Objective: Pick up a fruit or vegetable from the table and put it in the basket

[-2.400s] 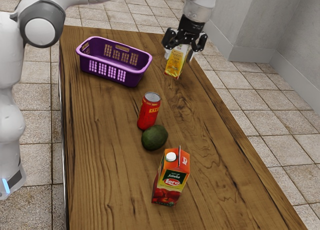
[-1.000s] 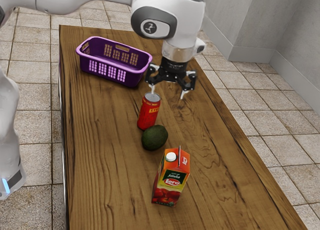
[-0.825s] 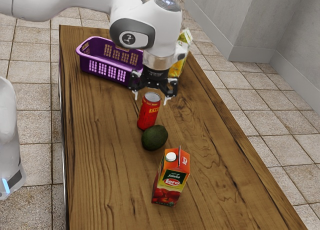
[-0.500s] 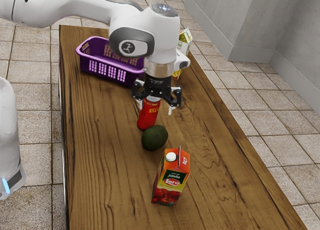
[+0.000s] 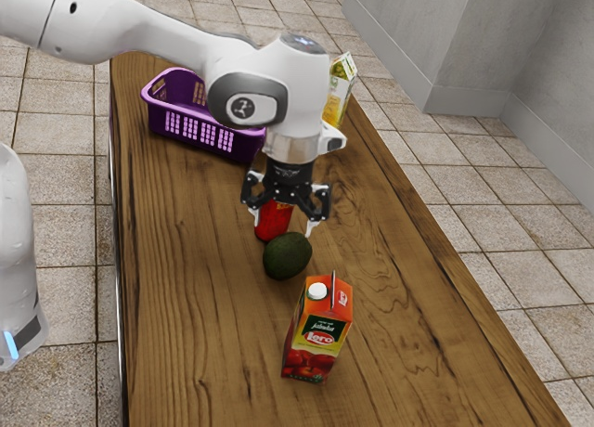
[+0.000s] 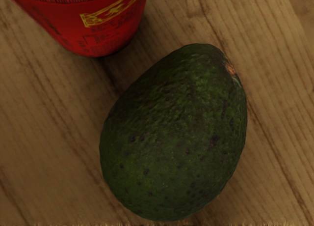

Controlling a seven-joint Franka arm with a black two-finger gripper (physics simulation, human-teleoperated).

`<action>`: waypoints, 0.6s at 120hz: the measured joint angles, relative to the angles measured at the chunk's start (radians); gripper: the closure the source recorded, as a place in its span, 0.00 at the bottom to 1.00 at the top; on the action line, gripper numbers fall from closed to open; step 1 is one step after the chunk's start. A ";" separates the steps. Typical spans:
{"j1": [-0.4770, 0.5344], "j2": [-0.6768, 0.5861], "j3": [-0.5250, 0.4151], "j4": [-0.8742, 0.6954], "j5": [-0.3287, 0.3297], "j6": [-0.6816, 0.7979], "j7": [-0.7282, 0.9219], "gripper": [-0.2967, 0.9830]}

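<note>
Five things on wooden table [image 5: 186, 288]: avocado [image 5: 287, 257], upright red drink can [image 5: 273, 226] just beside it, crowding approach; red-orange juice carton [image 5: 317, 339] upright on avocado's other side; yellow-and-white carton [image 5: 341, 88] and purple basket [image 5: 200, 130] farther off, both partly behind arm [image 5: 167, 28]. Avocado on bare wood, outside basket. Arm reaching in from exterior view's upper left, elbowed down at wrist; gripper [image 5: 283, 227] pointing down near avocado and can, fingers spread, nothing grasped.
</note>
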 joint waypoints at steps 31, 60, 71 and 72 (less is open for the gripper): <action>0.011 -0.006 0.002 -0.039 -0.040 0.029 0.022 0.23; 0.064 0.009 0.006 -0.039 -0.050 0.038 0.039 0.23; 0.067 0.026 0.006 -0.036 -0.051 0.040 0.045 0.23; 0.067 0.027 0.006 -0.036 -0.051 0.040 0.045 0.23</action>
